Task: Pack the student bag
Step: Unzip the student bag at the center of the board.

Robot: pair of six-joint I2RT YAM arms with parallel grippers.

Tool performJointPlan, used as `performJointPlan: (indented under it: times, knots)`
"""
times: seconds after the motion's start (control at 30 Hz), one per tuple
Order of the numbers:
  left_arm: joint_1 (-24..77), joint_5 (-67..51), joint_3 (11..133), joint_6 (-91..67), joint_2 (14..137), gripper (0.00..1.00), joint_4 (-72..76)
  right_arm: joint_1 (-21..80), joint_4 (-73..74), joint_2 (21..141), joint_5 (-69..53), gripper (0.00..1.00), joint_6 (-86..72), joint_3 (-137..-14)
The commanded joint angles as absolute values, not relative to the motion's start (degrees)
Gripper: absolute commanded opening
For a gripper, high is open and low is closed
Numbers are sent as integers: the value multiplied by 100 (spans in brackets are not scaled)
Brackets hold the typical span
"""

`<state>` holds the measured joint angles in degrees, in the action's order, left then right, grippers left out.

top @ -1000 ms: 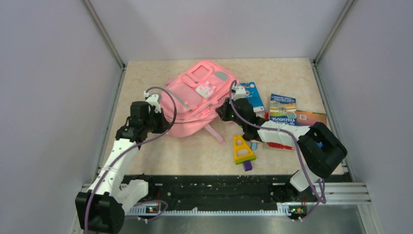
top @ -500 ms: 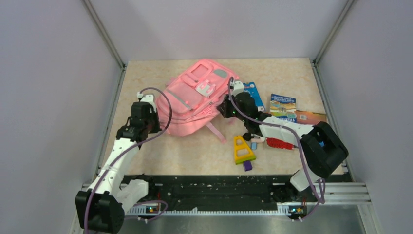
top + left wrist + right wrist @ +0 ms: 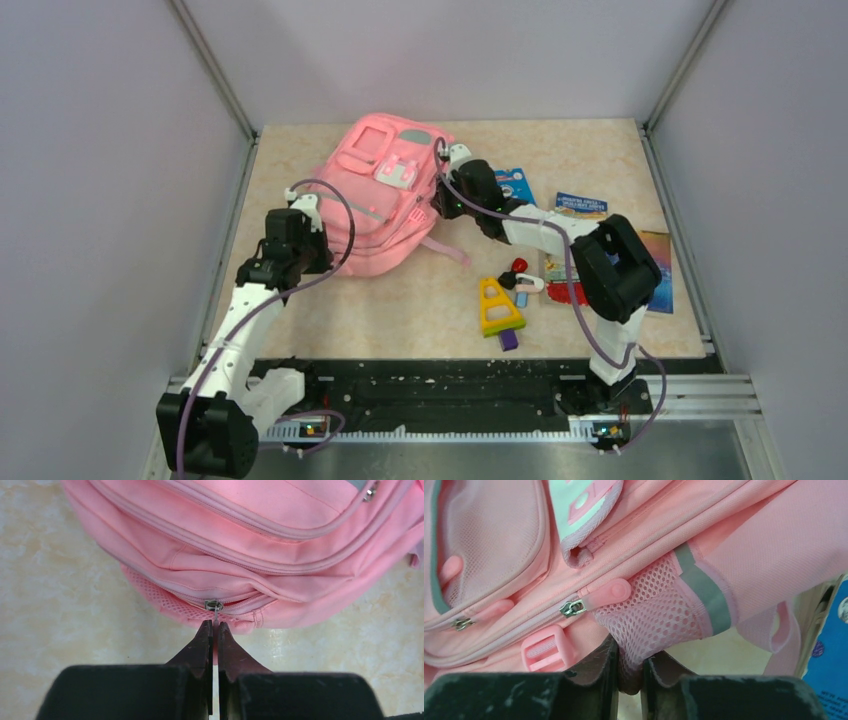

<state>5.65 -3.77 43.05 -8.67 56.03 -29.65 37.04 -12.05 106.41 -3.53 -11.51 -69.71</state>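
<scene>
while the left pincer (image 3: 214, 626) pinches the zipper pull (image 3: 215, 611) and the right pincer (image 3: 629, 652) nips its mesh pocket (image 3: 659, 615), the student bag (image 3: 380, 205) lies upper centre, looks zipped; books (image 3: 582, 204) not yet packed.

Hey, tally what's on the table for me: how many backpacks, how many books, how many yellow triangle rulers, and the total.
Pink fabric backpack: 1
Printed paper books: 4
Yellow plastic triangle ruler: 1
Total: 6
</scene>
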Motion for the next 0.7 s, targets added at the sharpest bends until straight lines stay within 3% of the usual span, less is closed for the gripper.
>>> performJointPlan:
  times: [0.0,0.1,0.17,0.43,0.67]
  knots:
    - [562,-1030,4414,-809,5601,0,-2634,3647,-1195,10720,-198,35,-936,-7941]
    - [560,-1116,4419,-843,5624,0,-2638,3641,-1225,10472,-56,67,-1258,-7684]
    - [562,-1194,4421,-857,5625,0,-2632,3616,-1257,10169,-18,74,-1654,-7365]
    - [562,-1464,4432,-896,5621,0,-2608,3629,-2350,9125,-660,73,-3966,-5361]
    - [562,-1664,4433,-929,5617,0,-2584,4170,-3898,9224,-1127,73,-5430,-4300]
